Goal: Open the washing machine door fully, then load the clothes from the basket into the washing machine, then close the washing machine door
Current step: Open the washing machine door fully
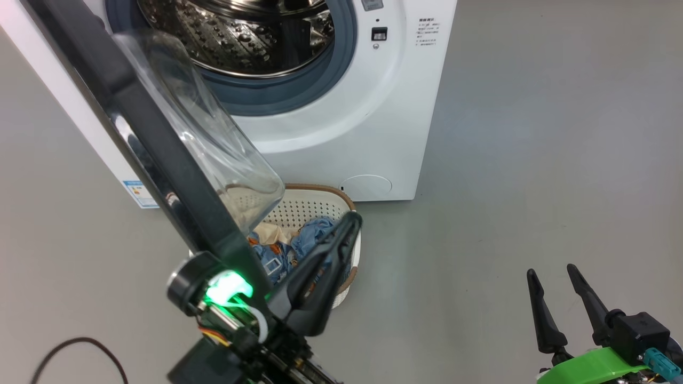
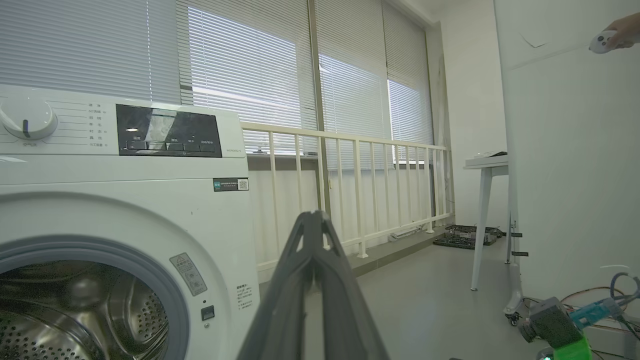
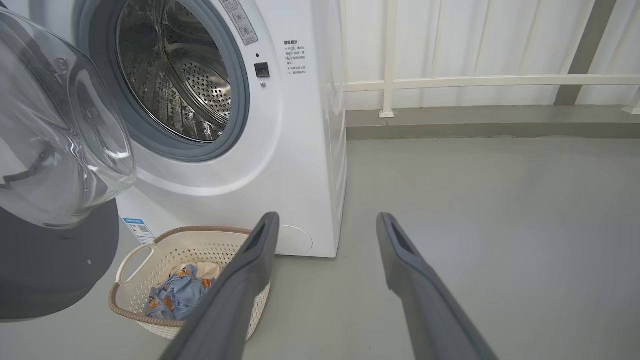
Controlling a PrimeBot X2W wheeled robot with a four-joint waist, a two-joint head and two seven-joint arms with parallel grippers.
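White washing machine: door stands open to the left, steel drum exposed. Basket sits on the floor just in front of the machine, partly under the door glass, with the clothes inside. Left gripper: fingers pressed together above the basket, apparently clear of the fabric. Right gripper: fingers spread apart, empty, well right of the basket.

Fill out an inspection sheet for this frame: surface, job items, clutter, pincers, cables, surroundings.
Surface: grey floor.
Job's things: washing machine door stands open; drum looks empty; clothes in the basket on the floor before the washing machine.
Clutter: dark flat object by the table.
Pincers: left pincer shut, empty, over the basket; right pincer open, empty.
Cables: dark cable looped on floor.
Surroundings: white railing, blinds, a person's hand holding a controller.
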